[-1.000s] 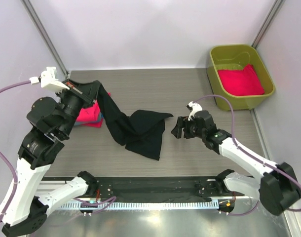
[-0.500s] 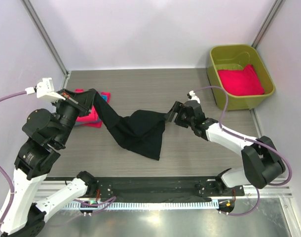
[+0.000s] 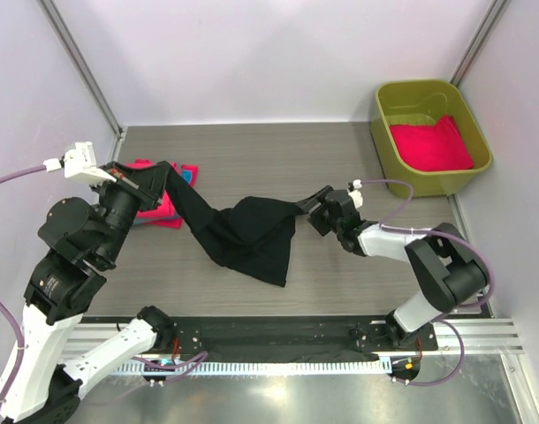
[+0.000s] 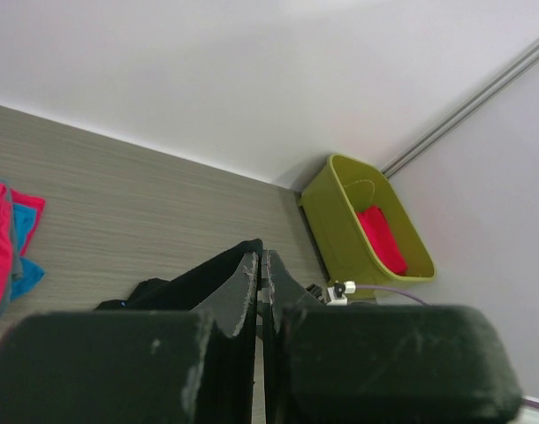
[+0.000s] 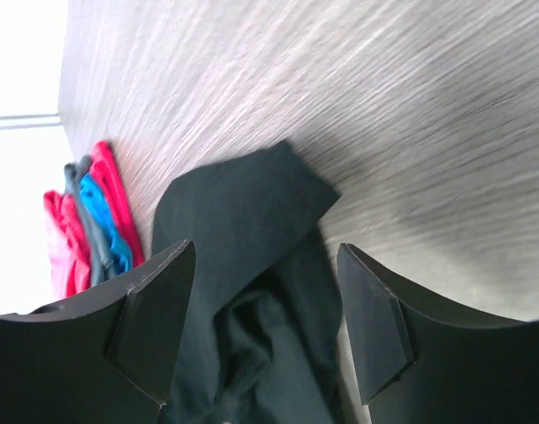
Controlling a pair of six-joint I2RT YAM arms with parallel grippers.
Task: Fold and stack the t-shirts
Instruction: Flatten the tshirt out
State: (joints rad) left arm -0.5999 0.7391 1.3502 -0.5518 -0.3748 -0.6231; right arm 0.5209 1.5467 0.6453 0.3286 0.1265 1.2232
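The black t-shirt (image 3: 243, 234) lies bunched on the table (image 3: 252, 155), one end raised in the left gripper (image 3: 157, 170), which is clamped shut on it. The right gripper (image 3: 315, 207), jaws wide and empty, sits at the shirt's other corner. Spreading the shirt seems to be the step in hand, so closing on that corner should come next.

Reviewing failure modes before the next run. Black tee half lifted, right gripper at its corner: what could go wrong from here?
1. The right gripper, open, straddles bunched folds of the black t-shirt, not one clean edge; it may pinch several layers.
2. The left gripper, shut on the shirt, holds it up beside the folded pink-and-blue stack; a pull could drag that stack askew.
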